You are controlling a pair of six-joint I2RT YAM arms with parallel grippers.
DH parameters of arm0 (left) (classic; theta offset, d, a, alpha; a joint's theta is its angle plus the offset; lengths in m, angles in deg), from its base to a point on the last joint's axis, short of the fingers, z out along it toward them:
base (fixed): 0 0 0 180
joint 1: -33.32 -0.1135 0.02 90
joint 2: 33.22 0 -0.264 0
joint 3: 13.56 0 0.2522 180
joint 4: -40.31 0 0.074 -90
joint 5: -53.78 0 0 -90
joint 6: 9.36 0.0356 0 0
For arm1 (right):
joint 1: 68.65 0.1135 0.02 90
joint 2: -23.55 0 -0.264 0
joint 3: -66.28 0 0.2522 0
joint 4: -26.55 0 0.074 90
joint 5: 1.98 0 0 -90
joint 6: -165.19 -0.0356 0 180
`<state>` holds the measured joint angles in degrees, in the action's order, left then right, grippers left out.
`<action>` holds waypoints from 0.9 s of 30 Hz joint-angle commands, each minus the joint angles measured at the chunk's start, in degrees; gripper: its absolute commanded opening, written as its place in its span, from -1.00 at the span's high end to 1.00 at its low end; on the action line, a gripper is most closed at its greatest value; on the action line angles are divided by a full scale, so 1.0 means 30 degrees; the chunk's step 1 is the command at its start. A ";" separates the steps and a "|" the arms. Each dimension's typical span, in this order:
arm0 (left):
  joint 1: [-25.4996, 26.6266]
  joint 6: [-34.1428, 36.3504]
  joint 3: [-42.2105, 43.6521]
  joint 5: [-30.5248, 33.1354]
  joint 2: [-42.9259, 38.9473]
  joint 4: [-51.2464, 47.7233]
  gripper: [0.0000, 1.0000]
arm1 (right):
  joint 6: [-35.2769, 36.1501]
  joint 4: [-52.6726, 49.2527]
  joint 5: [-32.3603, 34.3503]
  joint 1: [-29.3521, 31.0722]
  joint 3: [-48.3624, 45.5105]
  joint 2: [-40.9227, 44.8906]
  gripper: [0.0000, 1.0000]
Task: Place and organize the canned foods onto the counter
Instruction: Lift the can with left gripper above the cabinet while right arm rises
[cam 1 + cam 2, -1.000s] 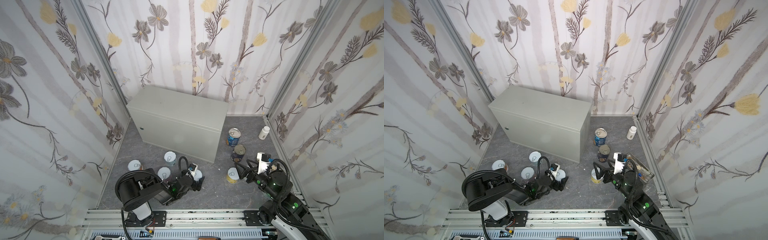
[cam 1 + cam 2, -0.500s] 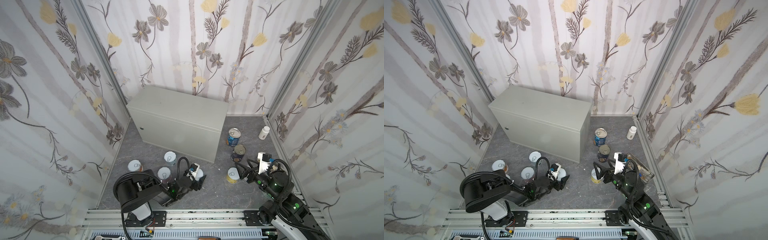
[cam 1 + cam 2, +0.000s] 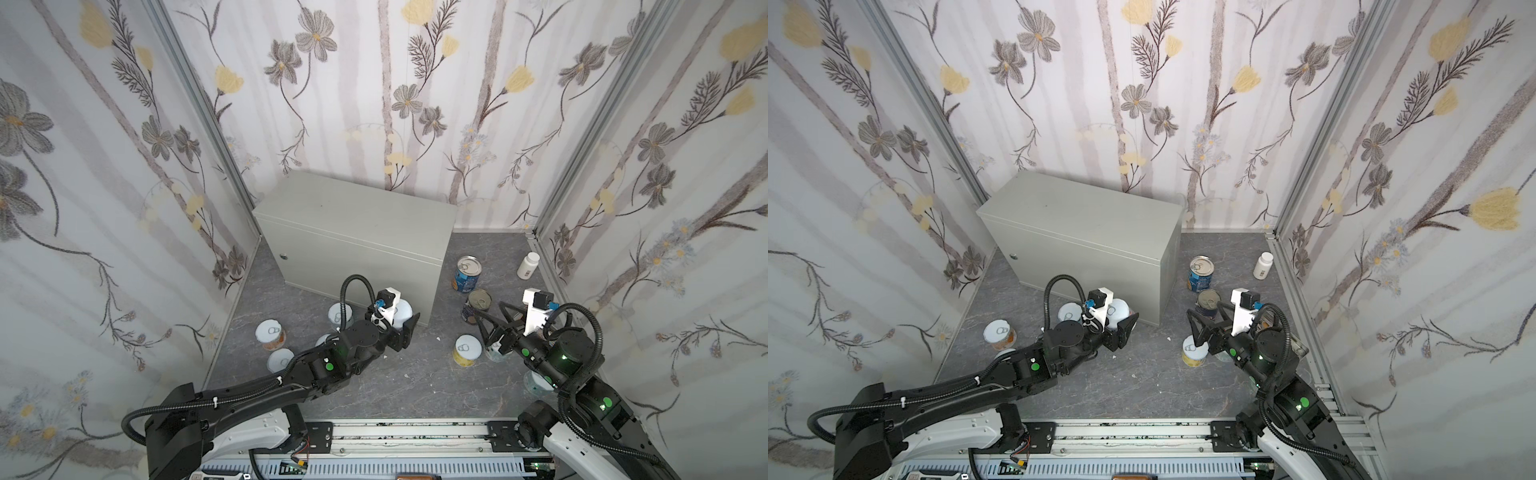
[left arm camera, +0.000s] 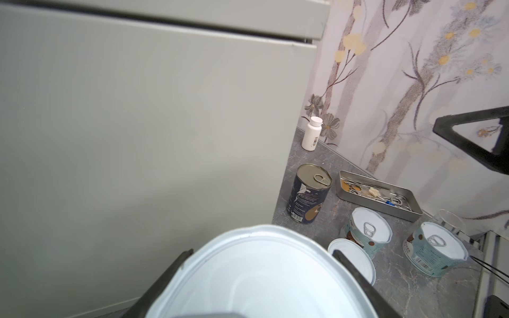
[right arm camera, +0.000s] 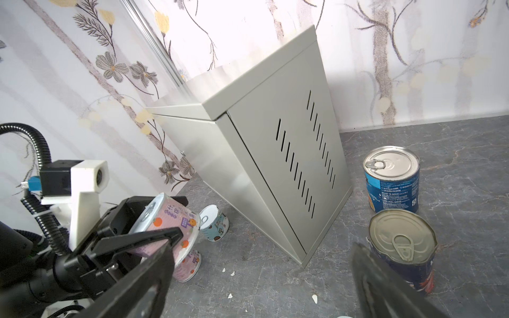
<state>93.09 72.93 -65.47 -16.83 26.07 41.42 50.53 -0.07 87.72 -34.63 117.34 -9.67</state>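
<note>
While the left hand (image 4: 260, 258) clasps a tilted pink can (image 5: 176, 223), the right hand (image 5: 261, 286) hovers spread wide

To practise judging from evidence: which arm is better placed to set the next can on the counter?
Left. The left gripper holds a pink can, lifted beside the counter; the right gripper is open and empty.

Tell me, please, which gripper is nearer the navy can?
Right. The right gripper is open beside the navy can; the left gripper holds a pink can by the counter.
</note>
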 commanded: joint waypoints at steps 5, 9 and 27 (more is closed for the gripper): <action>-0.1507 0.0302 -0.5204 0.0690 -0.0932 -0.7443 -0.27 | 0.1755 0.0835 -0.0429 0.0014 0.3897 -0.2955 -0.99; -0.2366 0.0703 -0.8566 0.0743 -0.0379 -1.0080 -0.27 | 0.2626 0.0563 -0.0649 0.0026 0.6217 -0.5038 -0.99; -0.9777 0.2433 -1.8652 -0.1812 0.5673 -1.2311 -0.31 | 0.4974 0.0505 -0.0685 -0.0027 1.5546 -1.3625 -0.99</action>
<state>66.07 79.03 -118.45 -20.59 40.84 1.97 63.36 0.21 86.24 -34.65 162.17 -48.42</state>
